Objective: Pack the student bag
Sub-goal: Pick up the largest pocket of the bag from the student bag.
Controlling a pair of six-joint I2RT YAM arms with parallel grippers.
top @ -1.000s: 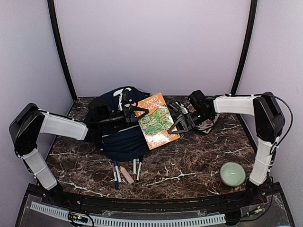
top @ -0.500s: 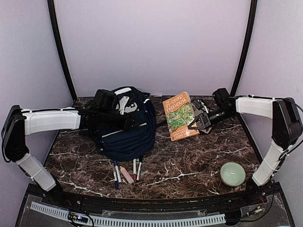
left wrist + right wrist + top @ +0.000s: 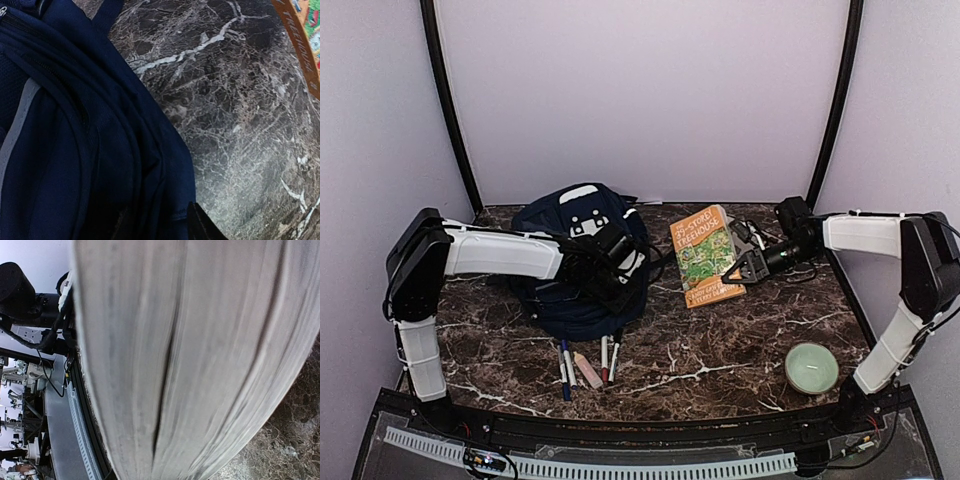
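The student bag (image 3: 565,290), navy blue with a white patch near its top, lies at the left middle of the marble table (image 3: 720,340). My left gripper (image 3: 620,262) is low over the bag's right edge. In the left wrist view the bag fabric (image 3: 75,150) fills the left, and one dark fingertip (image 3: 197,224) shows beside it; the jaws look parted over a fold. My right gripper (image 3: 745,270) is shut on the lower right edge of an orange and green book (image 3: 705,255), held tilted to the right of the bag. The book's page edges (image 3: 190,355) fill the right wrist view.
Several pens and markers (image 3: 585,365) lie on the table just in front of the bag. A pale green round bowl (image 3: 812,368) sits at the front right. A dark part of my right gripper shows behind the book. The book's corner (image 3: 305,45) shows in the left wrist view.
The right gripper has drawn the book away from the bag to the right. The left arm swung up off the bag, then came down at the bag's right edge.
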